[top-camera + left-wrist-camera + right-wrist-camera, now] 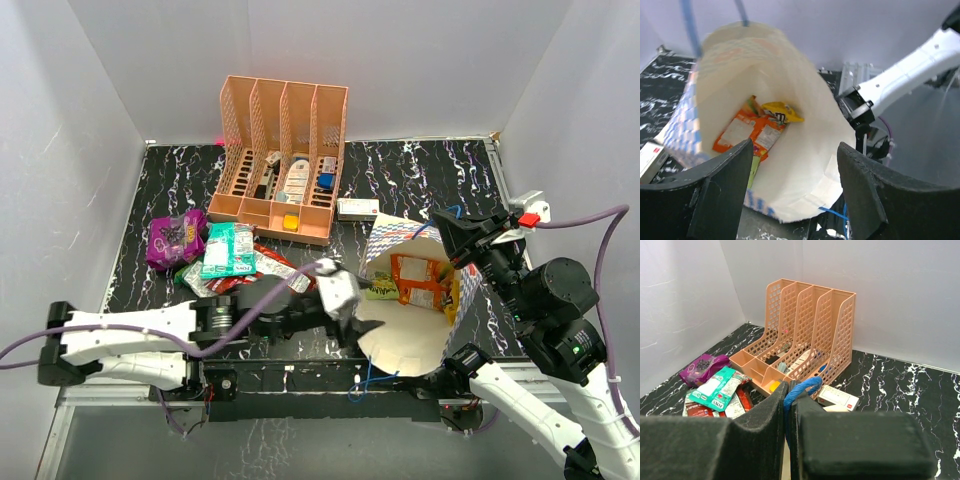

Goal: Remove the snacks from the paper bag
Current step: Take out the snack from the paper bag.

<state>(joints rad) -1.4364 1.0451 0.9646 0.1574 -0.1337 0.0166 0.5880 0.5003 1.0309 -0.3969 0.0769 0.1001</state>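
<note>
The paper bag (405, 340) lies tilted at the right, its cream mouth facing my left arm. Deep inside it I see an orange packet (424, 280) and a yellow packet (382, 289); the left wrist view shows the orange one (747, 132), the yellow one (782, 112) and a green edge (754, 170). My left gripper (366, 326) (795, 150) is open and empty just outside the bag's mouth. My right gripper (452, 240) (791, 405) is shut on the bag's blue handle (804, 388), holding up the far rim. Purple (175, 238), green (228, 250) and red (262, 270) snacks lie on the table at the left.
An orange perforated file rack (282, 160) with small items stands at the back. A small white box (357, 208) lies between the rack and the bag. Grey walls close in the black marbled table (420, 175) on three sides.
</note>
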